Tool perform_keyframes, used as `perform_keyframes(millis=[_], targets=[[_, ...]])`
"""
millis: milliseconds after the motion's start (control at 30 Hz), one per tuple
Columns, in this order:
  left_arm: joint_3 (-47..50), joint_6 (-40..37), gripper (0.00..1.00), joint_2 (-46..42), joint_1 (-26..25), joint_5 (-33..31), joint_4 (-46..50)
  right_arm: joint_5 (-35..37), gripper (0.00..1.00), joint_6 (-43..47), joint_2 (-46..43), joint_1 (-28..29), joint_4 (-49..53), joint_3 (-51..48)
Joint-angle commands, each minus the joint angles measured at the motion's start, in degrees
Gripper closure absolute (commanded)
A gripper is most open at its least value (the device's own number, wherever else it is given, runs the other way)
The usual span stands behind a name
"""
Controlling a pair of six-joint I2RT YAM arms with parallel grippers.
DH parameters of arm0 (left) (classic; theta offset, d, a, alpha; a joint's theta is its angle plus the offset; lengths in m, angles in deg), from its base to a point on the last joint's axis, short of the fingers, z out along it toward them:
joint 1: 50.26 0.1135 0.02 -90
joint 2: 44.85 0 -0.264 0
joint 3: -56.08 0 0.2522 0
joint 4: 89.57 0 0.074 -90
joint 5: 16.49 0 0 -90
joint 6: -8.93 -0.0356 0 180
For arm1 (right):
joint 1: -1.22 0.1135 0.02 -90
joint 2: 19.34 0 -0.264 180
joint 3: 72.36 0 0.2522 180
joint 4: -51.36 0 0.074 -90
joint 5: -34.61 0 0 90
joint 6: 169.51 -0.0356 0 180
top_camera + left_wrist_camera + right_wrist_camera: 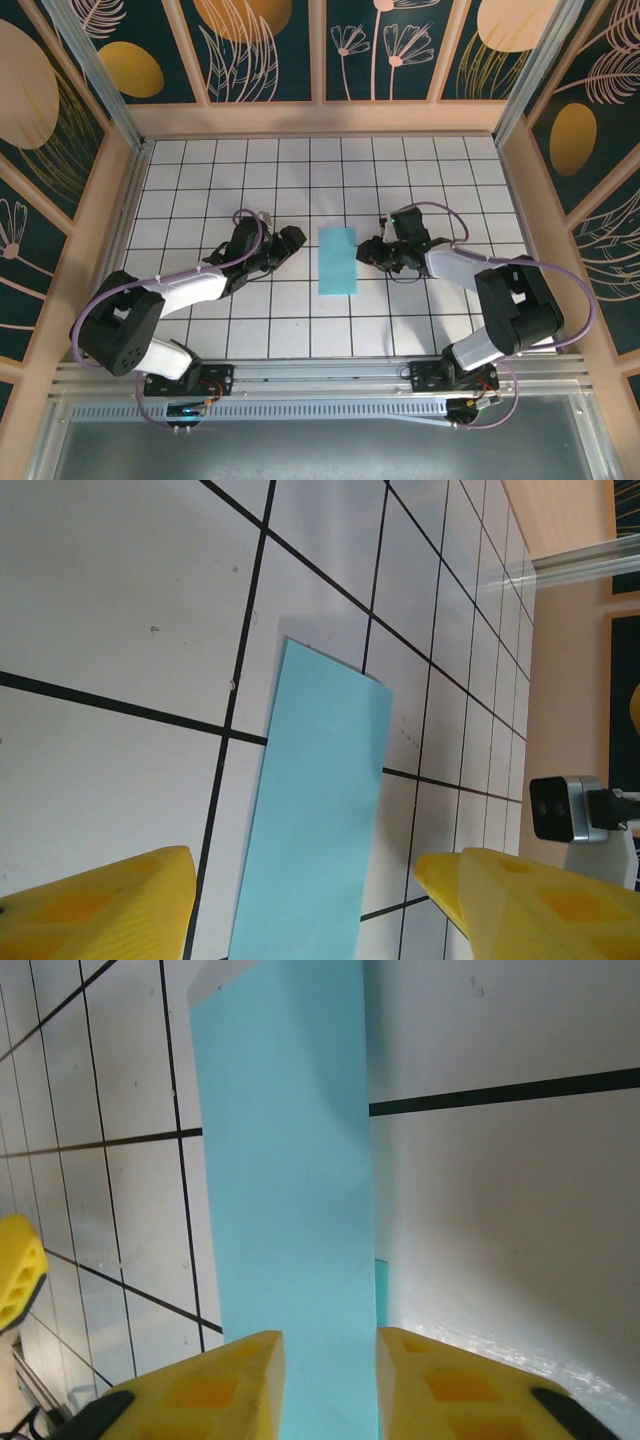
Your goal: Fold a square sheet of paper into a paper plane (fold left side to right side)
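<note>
A single square sheet of paper (338,260) lies flat near the middle of the white gridded tabletop (200,180), doubled into a narrow upright strip, with one arm on each side of it. The left tool (296,239) sits just left of the strip with its yellow fingers spread wide and nothing between them. The right tool (369,250) sits at the strip's right edge with its fingers drawn nearly together. The right wrist view shows teal paper in the slim gap, but whether they actually nip the sheet cannot be told. The left-to-right fold looks to be made, so the work in hand appears to be securing and sharpening it. Doing that well likely means holding the two free edges matched on the right, where a sliver of the lower layer peeks out, and pressing along the folded side without dragging the thin sheet across the tiles. The count: one sheet, two arms, two tools, and no finished plane yet.
</note>
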Motion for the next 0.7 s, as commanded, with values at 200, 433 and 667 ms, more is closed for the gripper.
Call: perform_keyframes(millis=[200, 433, 667], targets=[[0.23, -0.38, 0.31, -1.37, 0.46, -0.63, 0.83, -1.39, 1.0, -0.52, 2.5, 0.71, -2.06, 1.62], [-0.05, -0.33, 0.31, -0.85, 0.41, -0.09, 0.77, -1.23, 1.0, -0.52, 3.18, 1.12, -2.36, 1.53], [-0.22, -0.52, 0.31, -0.44, 0.46, 0.33, 0.76, -1.23, 1.0, -0.52, 4.97, 1.56, -2.91, 2.06]])
